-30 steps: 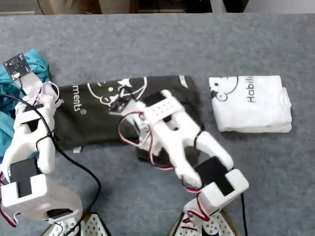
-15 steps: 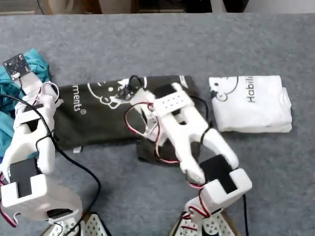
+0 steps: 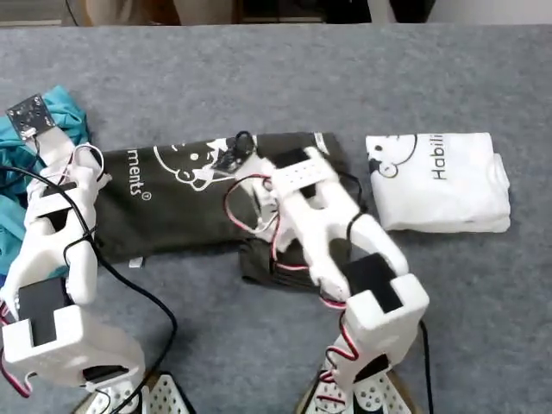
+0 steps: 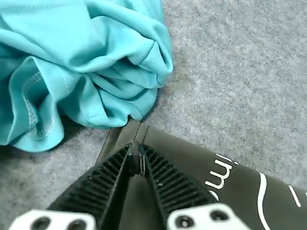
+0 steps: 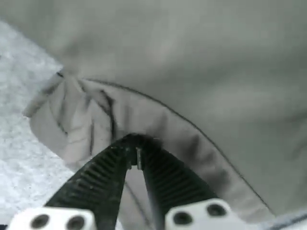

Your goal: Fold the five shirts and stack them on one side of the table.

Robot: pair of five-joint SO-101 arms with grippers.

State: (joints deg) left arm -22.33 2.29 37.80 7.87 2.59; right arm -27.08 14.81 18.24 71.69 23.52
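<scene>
A black shirt (image 3: pixel 172 203) with white print lies flat across the middle of the table. My left gripper (image 4: pixel 137 152) is shut on its corner hem (image 4: pixel 139 134), right beside a crumpled teal shirt (image 4: pixel 81 67). That left arm (image 3: pixel 56 216) stands over the shirt's left end. My right gripper (image 5: pixel 136 149) is shut on a bunched fold of the black shirt (image 5: pixel 192 57). The right arm (image 3: pixel 302 194) hangs over the shirt's right part, and a dark flap (image 3: pixel 263 263) sticks out toward the front under it. A folded white shirt (image 3: pixel 440 181) lies at the right.
The teal shirt (image 3: pixel 21 172) is heaped at the table's left edge, partly under the left arm. Grey table surface (image 3: pixel 285 78) stretches behind the shirts, and more of it lies in front at the right (image 3: pixel 483 302). Cables trail from both arms.
The right arm has swung away from the front edge and to the right over the black shirt, its gripper still shut on the fold. The left arm has stayed put.
</scene>
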